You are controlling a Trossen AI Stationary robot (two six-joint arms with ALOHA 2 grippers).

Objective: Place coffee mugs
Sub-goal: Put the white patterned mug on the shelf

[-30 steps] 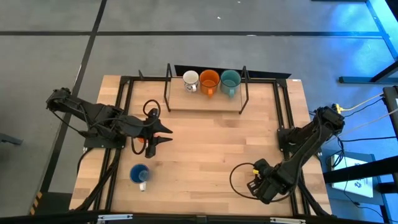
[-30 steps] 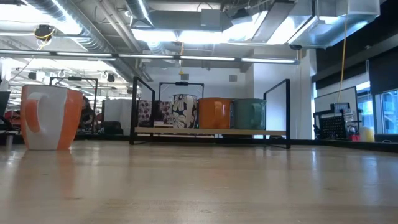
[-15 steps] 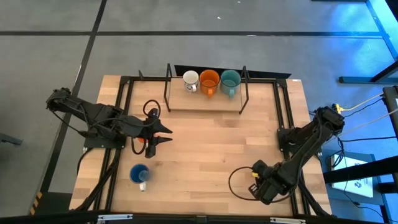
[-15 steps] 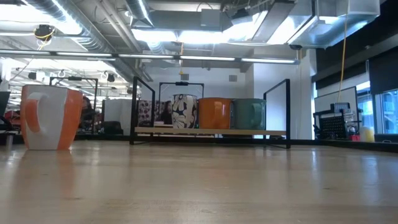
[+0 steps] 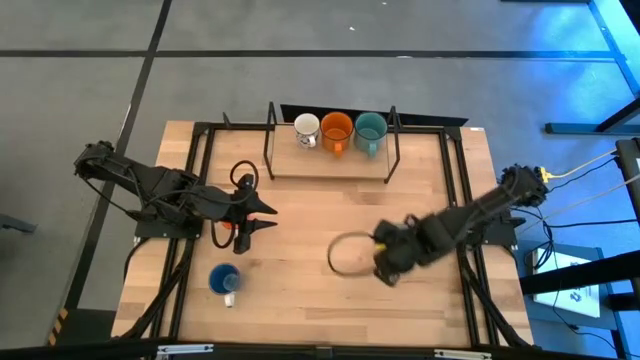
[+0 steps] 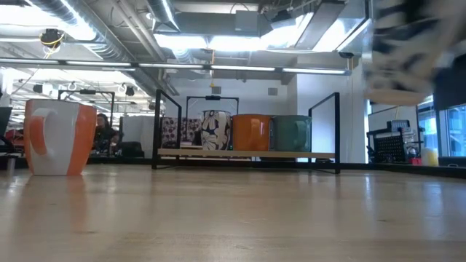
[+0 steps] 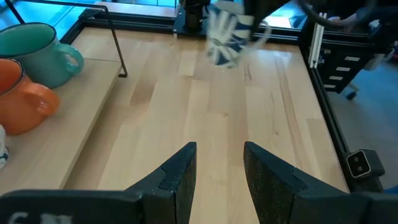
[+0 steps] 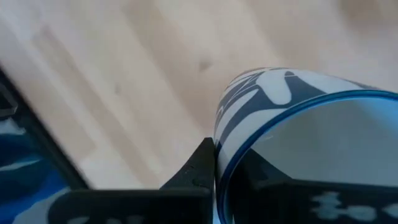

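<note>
Right of centre in the overhead frame, my right hand (image 5: 388, 262) pinches a blue-patterned mug (image 8: 298, 124) by its rim, mid-carry; next I must reach the rack (image 5: 330, 165). My left hand (image 7: 217, 180) waits spread.

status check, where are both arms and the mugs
Right gripper shut on patterned mug, carried mid-table. Left gripper open, waiting. Three mugs on rack. Path clear.

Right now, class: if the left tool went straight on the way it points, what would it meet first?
The left tool points across bare tabletop, open. The first thing in that line looks like the tabletop; the blue-and-white patterned mug carried by the right tool seems raised, so the left tool might pass beneath.
</note>
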